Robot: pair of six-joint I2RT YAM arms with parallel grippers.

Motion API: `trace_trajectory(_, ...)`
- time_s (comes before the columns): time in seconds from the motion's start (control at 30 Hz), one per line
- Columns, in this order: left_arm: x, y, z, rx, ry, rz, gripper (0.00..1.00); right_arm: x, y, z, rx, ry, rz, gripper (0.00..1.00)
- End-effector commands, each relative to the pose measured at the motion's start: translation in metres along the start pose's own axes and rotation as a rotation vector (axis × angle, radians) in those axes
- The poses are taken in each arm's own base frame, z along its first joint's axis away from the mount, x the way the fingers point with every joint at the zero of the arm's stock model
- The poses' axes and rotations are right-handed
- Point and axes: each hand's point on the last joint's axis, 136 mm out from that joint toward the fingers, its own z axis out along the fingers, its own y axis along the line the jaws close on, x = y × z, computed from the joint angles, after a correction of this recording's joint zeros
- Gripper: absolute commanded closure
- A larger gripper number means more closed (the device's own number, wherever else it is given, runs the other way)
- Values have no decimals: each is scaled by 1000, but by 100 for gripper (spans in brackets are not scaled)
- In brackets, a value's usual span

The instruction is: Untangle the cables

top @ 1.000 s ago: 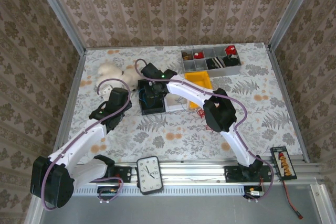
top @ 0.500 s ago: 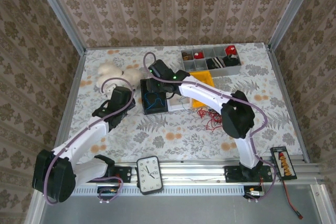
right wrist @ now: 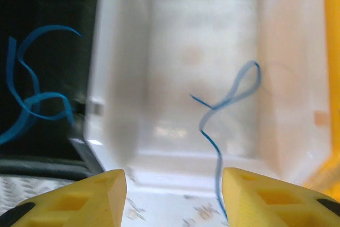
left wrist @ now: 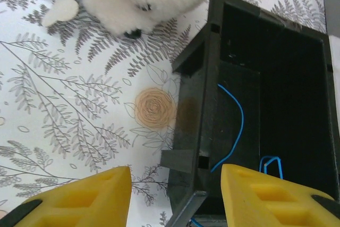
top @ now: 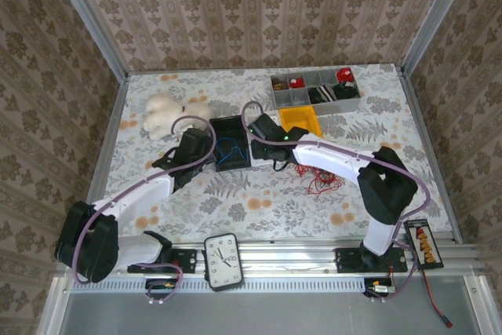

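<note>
at the bottom edge of the top view, a clock [top: 223, 261] is seen lying on the metal rail between the two arm bases. a little above it, right of centre, a loose bunch of red cables [top: 320, 182] is spread on the patterned table [top: 259, 202] beside the right forearm. in the left wrist view, the left gripper [left wrist: 175, 198] is held with its yellow fingers [left wrist: 95, 190] wide apart and nothing between them, straddling the near left corner of a black box [left wrist: 196, 126]; a blue cable [left wrist: 237, 126] is curled on the box's floor. in the right wrist view, the right gripper [right wrist: 174, 198] is likewise spread and empty, low before the near wall of a white box [right wrist: 122, 51] set against the black box's right side. a thin blue strand [right wrist: 229, 93] is looped inside the white box, its tail running down past the near wall. further up the top view, a white plush toy [top: 163, 111] lies left of the black box, a yellow tray [top: 300, 119] right of it, and a grey divided organiser [top: 314, 105] is set near the back wall.
</note>
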Motion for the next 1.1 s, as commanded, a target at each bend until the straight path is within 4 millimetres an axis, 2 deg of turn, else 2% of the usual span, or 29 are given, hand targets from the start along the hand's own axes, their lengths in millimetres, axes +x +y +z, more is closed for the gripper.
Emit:
trace_trajectory(0.0,-16,-17,-3,23,-41,28,52,7,-29,-11,89,-10,45,49)
trace_trajectory(0.2,-14,-14,-2,2,-40,18,52,22,-67,-23,170,-11,120,50)
trace_trajectory(0.43,-12,-15,0,-1,-30,18,52,33,-93,-24,112,-3,336,51)
trace_trajectory(0.63,-13,-17,0,-3,-29,31,52,38,-95,-11,3,33,497,53)
trace_trajectory(0.77,-12,-16,0,-6,-26,33,52,35,-90,-6,-22,31,524,56)
trace_trajectory(1.07,-10,-13,-2,-15,-30,31,52,33,-88,1,-23,35,553,69)
